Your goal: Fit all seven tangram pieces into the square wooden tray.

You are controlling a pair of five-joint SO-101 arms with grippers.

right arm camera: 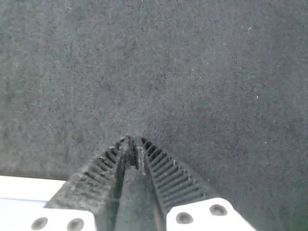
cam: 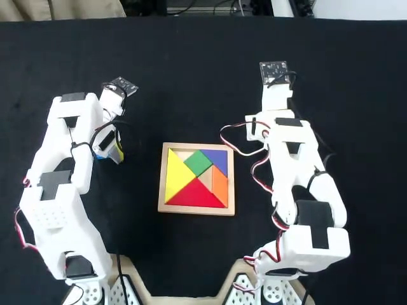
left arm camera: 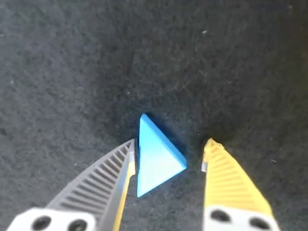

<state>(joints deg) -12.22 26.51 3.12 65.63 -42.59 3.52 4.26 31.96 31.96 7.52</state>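
The tray lies at the middle of the desk, between the two arms. In it, a large triangle lies against the left side and a second large triangle along the near side. A square piece sits behind them, toward the far side. The loose triangle lies flat on the desk, left of the tray and well apart from it, between the left gripper's spread fingers; one finger touches its edge. The right gripper hangs over bare desk, fingers together.
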